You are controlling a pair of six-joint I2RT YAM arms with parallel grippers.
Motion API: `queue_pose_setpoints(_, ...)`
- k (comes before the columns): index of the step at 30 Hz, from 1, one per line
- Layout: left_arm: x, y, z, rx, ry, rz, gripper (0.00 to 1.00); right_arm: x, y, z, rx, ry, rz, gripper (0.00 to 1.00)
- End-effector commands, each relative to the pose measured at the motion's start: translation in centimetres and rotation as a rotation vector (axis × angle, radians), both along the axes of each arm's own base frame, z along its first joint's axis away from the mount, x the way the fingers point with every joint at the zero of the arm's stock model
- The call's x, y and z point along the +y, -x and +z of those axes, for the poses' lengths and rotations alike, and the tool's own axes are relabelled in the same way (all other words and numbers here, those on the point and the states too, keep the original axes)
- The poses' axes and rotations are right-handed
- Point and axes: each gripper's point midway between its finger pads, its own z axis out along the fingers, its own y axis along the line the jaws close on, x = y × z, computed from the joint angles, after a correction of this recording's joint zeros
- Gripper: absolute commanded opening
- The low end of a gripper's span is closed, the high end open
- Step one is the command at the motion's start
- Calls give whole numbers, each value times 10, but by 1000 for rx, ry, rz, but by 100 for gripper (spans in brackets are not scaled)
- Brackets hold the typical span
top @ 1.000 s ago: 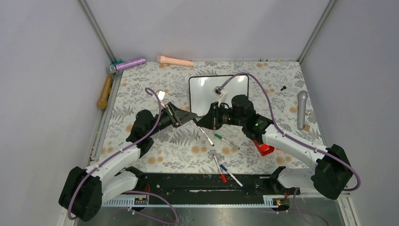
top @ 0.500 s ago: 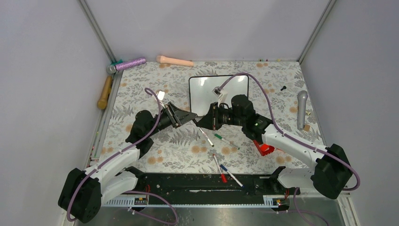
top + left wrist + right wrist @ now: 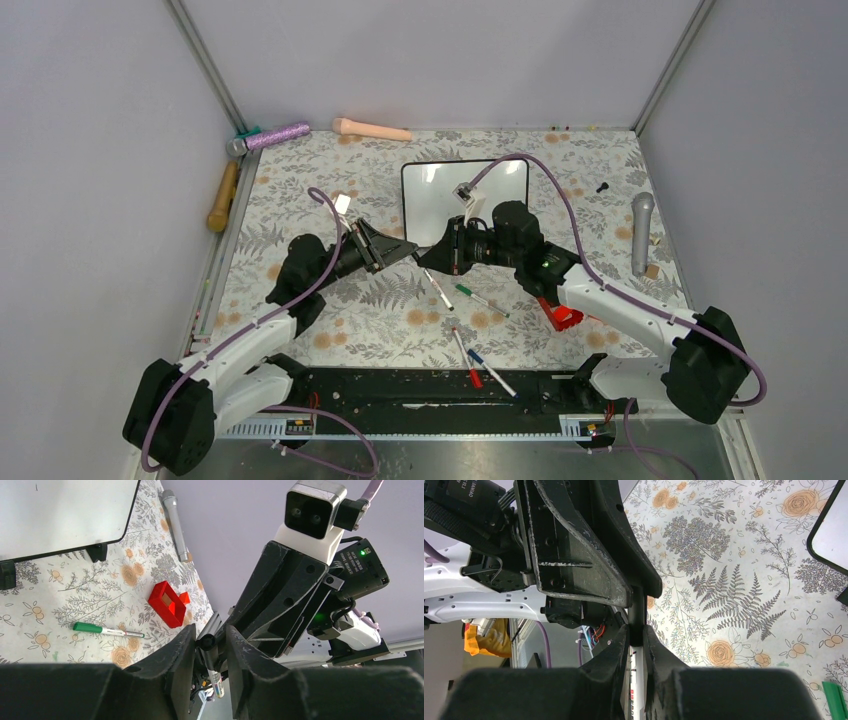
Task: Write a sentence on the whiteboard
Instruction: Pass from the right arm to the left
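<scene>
The whiteboard [image 3: 432, 192] stands on the floral mat behind the arms, also in the left wrist view [image 3: 65, 515]. Its visible surface is blank and no sentence shows. Both grippers meet tip to tip in front of it. My right gripper [image 3: 635, 632] is shut on the black cap of a marker [image 3: 634, 680]. The marker's black cap [image 3: 209, 642] points into my left gripper [image 3: 210, 635], whose fingers are still part open round it. From above, the left gripper [image 3: 408, 249] and right gripper [image 3: 430, 257] almost touch.
A green marker [image 3: 480, 300] lies just below the grippers. Red and blue markers [image 3: 468, 360] lie nearer the bases. A red block [image 3: 560, 315] sits under the right arm, a grey microphone [image 3: 641, 230] at the right.
</scene>
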Motion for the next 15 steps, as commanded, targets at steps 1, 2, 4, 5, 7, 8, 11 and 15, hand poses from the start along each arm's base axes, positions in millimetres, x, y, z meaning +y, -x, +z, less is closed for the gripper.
queue_pose_setpoints(1, -5, 9, 14, -51, 31, -52, 28, 2, -8, 26, -62, -43, -18, 0)
queue_pose_setpoints(2, -5, 9, 14, -53, 32, -54, 28, 2, -8, 25, -60, -43, -17, 0)
queue_pose_setpoints(4, -5, 9, 15, -54, 34, -53, 26, 3, -8, 25, -57, -44, -15, 0)
queue_pose_setpoints(5, -5, 9, 16, -56, 35, -51, 26, 3, -9, 25, -55, -45, -15, 0)
queue_pose_setpoints(7, -5, 10, 15, -54, 34, -54, 27, 3, -9, 26, -54, -48, -16, 0)
queue_pose_setpoints(8, -5, 10, 14, -53, 33, -57, 33, 4, -9, 27, -57, -50, -15, 0)
queue_pose_setpoints(11, -6, 11, 13, -50, 31, -64, 40, 4, -10, 28, -58, -51, -17, 0)
queue_pose_setpoints(15, -5, 12, 12, -46, 28, -59, 32, 5, -9, 28, -55, -53, -16, 0)
